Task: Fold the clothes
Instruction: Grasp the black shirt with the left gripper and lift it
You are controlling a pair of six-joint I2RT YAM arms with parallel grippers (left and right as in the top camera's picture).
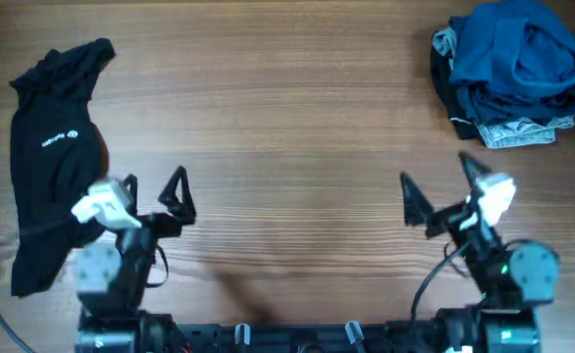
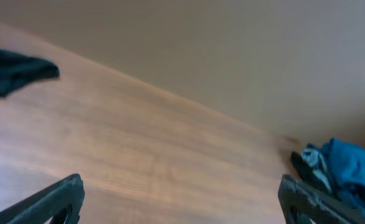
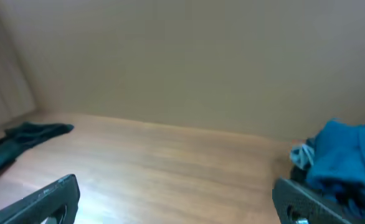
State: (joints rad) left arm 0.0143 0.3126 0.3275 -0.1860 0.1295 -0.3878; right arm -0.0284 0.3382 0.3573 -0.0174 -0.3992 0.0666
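When we look at the black T-shirt (image 1: 47, 196), we see some small white writing (image 1: 59, 138) on it, but it is too tiny for us to read. The shirt is not flat. It lies in a long, crumpled bunch down the left side of the wooden table (image 1: 287, 108), with one end near the far edge and the other end near the front edge. Its cloth looks thin and soft. At the far right corner we see a pile of clothes (image 1: 513, 69). A blue one is on top, all bunched up, and a dark one and a grey one peek out from under it. The left gripper (image 1: 148, 191) is just beside the black shirt, with its jaws wide apart and nothing in them. The right gripper (image 1: 443, 184) is near the front too, well apart from the pile, and its jaws are spread wide and hold nothing
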